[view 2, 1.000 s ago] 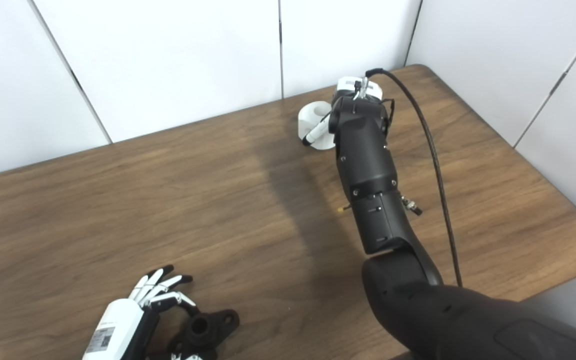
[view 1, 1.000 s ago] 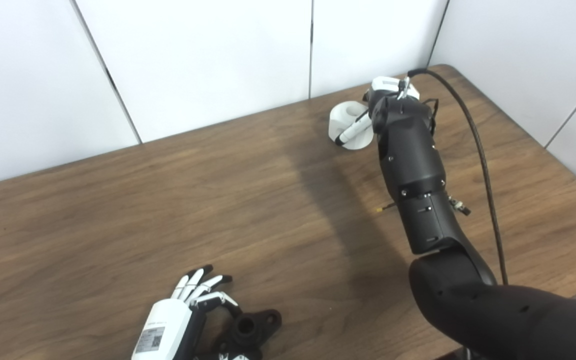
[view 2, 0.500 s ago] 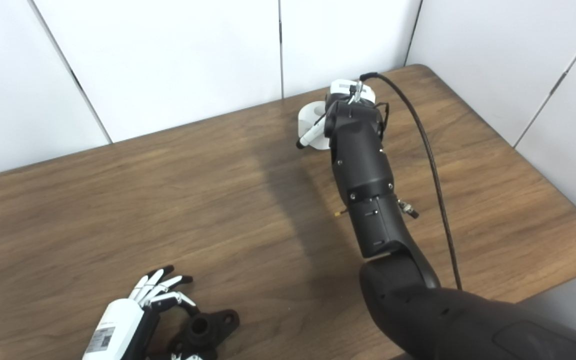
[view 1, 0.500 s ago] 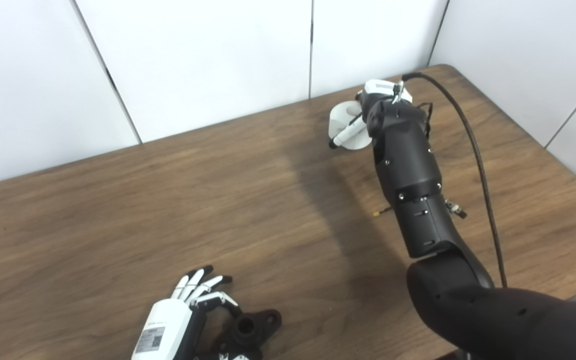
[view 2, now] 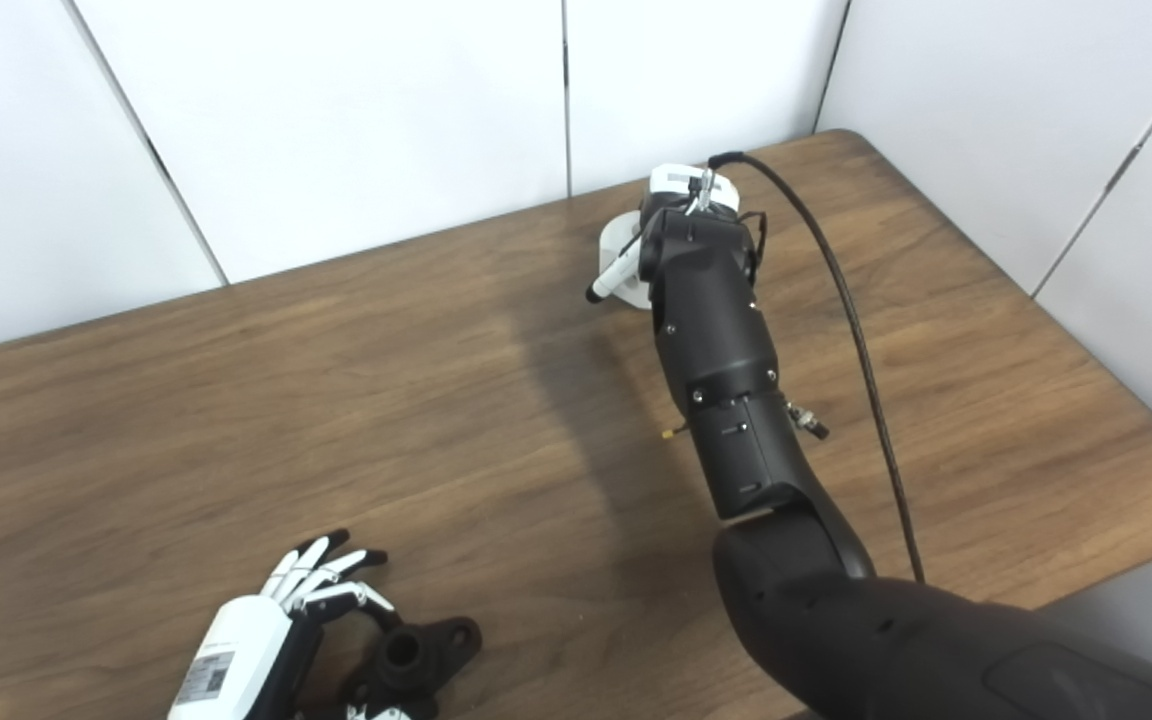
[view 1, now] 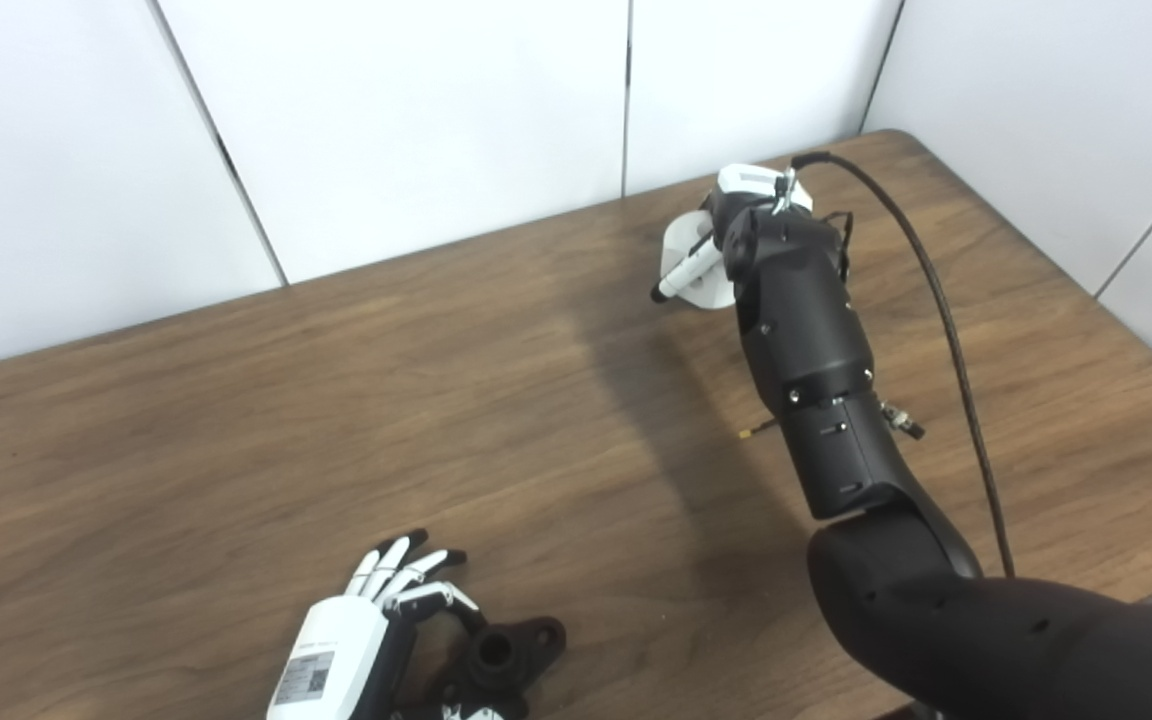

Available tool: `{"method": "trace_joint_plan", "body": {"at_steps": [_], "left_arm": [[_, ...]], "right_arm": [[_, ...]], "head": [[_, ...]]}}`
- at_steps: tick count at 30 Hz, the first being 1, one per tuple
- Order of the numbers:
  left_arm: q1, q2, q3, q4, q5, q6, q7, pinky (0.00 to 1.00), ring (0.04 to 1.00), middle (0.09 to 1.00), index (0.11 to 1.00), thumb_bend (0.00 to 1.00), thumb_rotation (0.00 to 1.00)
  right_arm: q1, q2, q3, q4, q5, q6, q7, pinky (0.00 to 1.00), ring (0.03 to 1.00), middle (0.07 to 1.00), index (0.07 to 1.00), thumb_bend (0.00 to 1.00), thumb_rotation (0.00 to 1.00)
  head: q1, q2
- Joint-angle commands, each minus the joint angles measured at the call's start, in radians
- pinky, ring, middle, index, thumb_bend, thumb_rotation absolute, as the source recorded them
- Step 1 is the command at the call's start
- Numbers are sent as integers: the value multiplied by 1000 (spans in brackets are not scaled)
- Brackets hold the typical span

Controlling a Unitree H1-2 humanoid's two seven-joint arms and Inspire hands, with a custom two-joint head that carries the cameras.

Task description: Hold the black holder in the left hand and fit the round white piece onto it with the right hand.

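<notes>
The black holder [view 1: 501,655] lies flat on the table near the front edge, its round bore facing up. My left hand [view 1: 366,625] rests right beside it on its left, fingers apart, the lower ones curling at the holder's edge without lifting it. Far back on the right, the round white piece [view 1: 678,240] shows only partly, tilted. My right hand [view 1: 736,195] is closed around it, one finger [view 1: 684,275] lying across its front. The forearm hides most of that hand.
The wooden table [view 1: 236,420] ends at white wall panels close behind the white piece. A black cable [view 1: 936,300] arcs from the right wrist down along the table's right side. My right forearm [view 1: 816,380] stretches over the right half of the table.
The right hand has shifted a little left and towards me with the white piece, which now looks tilted. The left hand and the holder have not moved. The camera shifted slightly.
</notes>
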Motion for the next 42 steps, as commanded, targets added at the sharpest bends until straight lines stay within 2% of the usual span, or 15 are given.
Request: {"method": "trace_joint_plan", "body": {"at_steps": [1,5,14,18,20,21,23,29,31,39,42], "left_arm": [[23,15,-4,14,42,38,-43,973,956,840,489,514,59],[23,13,-4,10,41,40,-47,973,958,841,489,514,59],[23,10,-3,2,40,51,-61,983,961,842,489,513,58],[23,9,-3,3,42,49,-56,976,955,838,489,514,58],[23,9,-3,3,42,49,-57,979,955,838,489,514,58],[23,9,-3,2,42,49,-57,983,956,838,489,514,58],[23,9,-3,1,43,50,-58,984,956,838,489,514,58],[21,11,-3,1,46,51,-62,980,954,837,489,514,58],[21,11,-3,1,46,51,-62,980,955,838,489,514,58],[23,10,-2,-4,49,53,-65,981,955,835,489,514,58],[23,10,-1,-5,46,54,-65,982,954,834,489,514,58]], "right_arm": [[-44,-18,1,-32,-15,1,1,836,973,900,663,823,413],[-45,-24,3,-33,-20,1,7,837,965,899,697,823,409],[-45,-38,18,-35,-32,1,29,803,952,895,706,827,409],[-46,-37,14,-37,-26,0,30,825,960,897,708,826,403],[-44,-45,22,-37,-9,1,23,807,945,887,768,834,409],[-43,-48,25,-37,-3,1,20,752,911,861,790,845,414],[-42,-49,24,-39,11,1,8,724,890,847,801,861,416],[-44,-68,53,-36,33,0,-6,694,902,910,907,936,437],[-44,-74,64,-40,37,0,-3,675,903,906,913,952,445],[-46,-66,58,-54,12,1,35,752,929,903,880,945,429],[-46,-66,58,-58,3,1,49,743,927,905,881,935,422]], "head": [[0,0],[1,2],[3,8],[5,9],[5,9],[5,9],[6,10],[6,10],[6,10],[5,14],[4,17]]}}
